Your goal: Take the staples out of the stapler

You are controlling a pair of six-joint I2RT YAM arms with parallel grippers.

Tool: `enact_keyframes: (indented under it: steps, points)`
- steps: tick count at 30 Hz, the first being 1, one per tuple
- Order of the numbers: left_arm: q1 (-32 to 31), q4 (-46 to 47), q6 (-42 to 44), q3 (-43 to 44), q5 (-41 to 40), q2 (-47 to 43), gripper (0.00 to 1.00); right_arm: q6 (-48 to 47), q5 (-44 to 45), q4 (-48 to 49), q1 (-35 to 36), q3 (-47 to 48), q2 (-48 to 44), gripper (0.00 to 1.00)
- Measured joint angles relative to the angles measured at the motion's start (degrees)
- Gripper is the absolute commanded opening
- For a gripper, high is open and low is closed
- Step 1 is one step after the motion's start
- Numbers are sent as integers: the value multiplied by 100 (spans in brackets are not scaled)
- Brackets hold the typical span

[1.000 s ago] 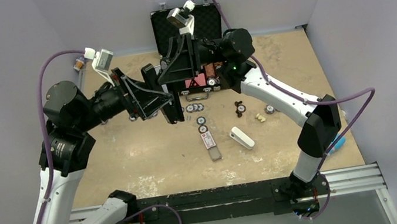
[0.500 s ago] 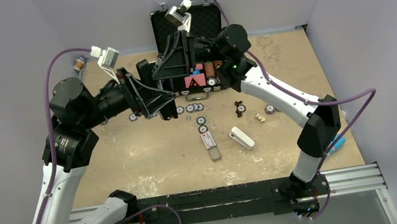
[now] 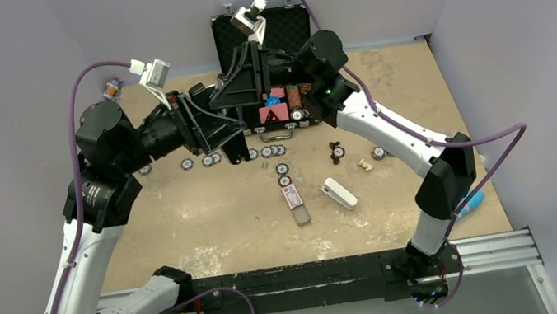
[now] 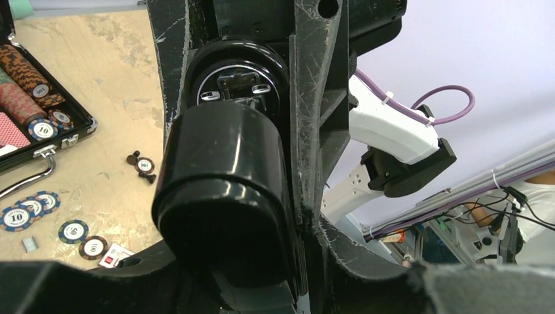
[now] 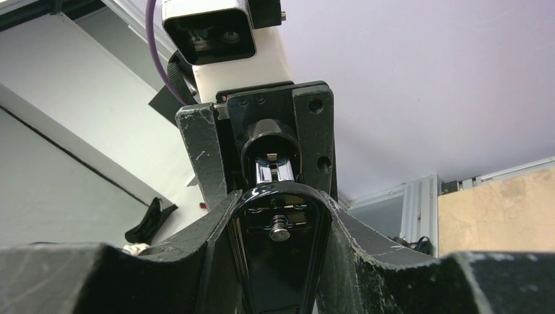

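The black stapler [image 3: 236,142] is held in the air between both grippers, in front of the chip case. My left gripper [image 3: 228,134] is shut on its glossy black end [image 4: 222,196]. My right gripper [image 3: 246,93] is shut on the other black arm [image 5: 281,258], whose spring pin and silvery inner track [image 5: 275,171] show between the fingers. The two grippers face each other almost touching. A tiny grey bit [image 4: 29,244] that may be staples lies on the table by the chips; no staples show in the track.
An open black chip case [image 3: 296,21] stands at the back. Loose poker chips [image 3: 271,151] lie under the grippers. A clear box with a red-white label [image 3: 292,197] and a white block [image 3: 340,193] lie mid-table. A blue item [image 3: 473,201] sits at the right edge.
Both grippers have stayed at about the same height with the stapler between them. The left arm's elbow has swung back, and the stapler's black end still hangs over the chips.
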Motion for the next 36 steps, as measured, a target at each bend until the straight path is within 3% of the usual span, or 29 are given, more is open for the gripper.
enact_keyframes:
  steps: [4, 12, 14, 26, 36]
  points:
    - [-4, -55, -2, 68, -33, 59, 0, -138, 9, -120, 0, 55, 0, 0]
    - [-33, -330, -4, 337, -138, 188, 0, -400, 20, -422, -11, 227, 11, 66]
    - [-37, -428, 7, 350, -179, 205, 0, -457, 90, -498, -33, 256, 11, 71]
    - [-35, -782, 9, 286, -437, 59, 0, -699, 363, -807, -321, 254, 7, 75]
    - [-37, -1213, 92, 221, -680, -61, 0, -1338, 638, -1757, -745, 149, -323, 75]
